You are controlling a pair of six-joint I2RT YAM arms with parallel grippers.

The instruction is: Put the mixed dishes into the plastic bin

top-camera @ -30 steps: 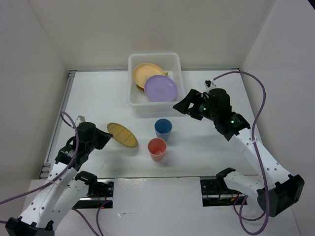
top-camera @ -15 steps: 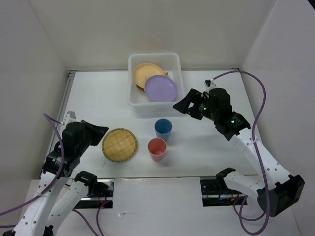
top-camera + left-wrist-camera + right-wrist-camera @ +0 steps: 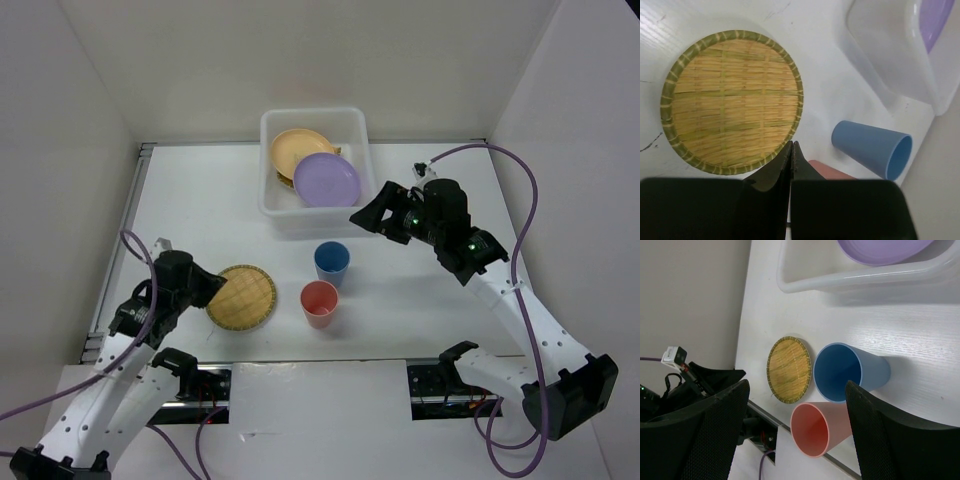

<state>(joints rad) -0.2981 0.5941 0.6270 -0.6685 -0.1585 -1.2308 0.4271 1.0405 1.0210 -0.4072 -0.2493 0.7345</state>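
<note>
The main risk lies with the woven plate (image 3: 242, 297). It lies flat on the bench (image 3: 200, 200), so there is little rim to get a finger under. The left claw (image 3: 791, 146) is clenched with nothing between its fingers, and it would have to spread before it can take hold. If it comes down too shallow, it will probably scrape the weave and push the plate along instead of lifting it. A push toward the right could send the plate into the red cup (image 3: 320, 302), which stands upright just beside it, and tip the cup over. The blue cup (image 3: 332, 262) stands close behind the red one and could go down with it.

In the wrist view the left claw's closed tips sit right at the near rim of the woven plate. They do not touch it.

The right claw (image 3: 368, 215) is released, its fingers spread wide and holding nothing. It hangs near the front right corner of the bin (image 3: 312, 113), with both cups below and ahead of it.

The orange plate (image 3: 300, 148) and the lavender plate (image 3: 327, 180) already lie inside the bin, at the far side of the bench.
</note>
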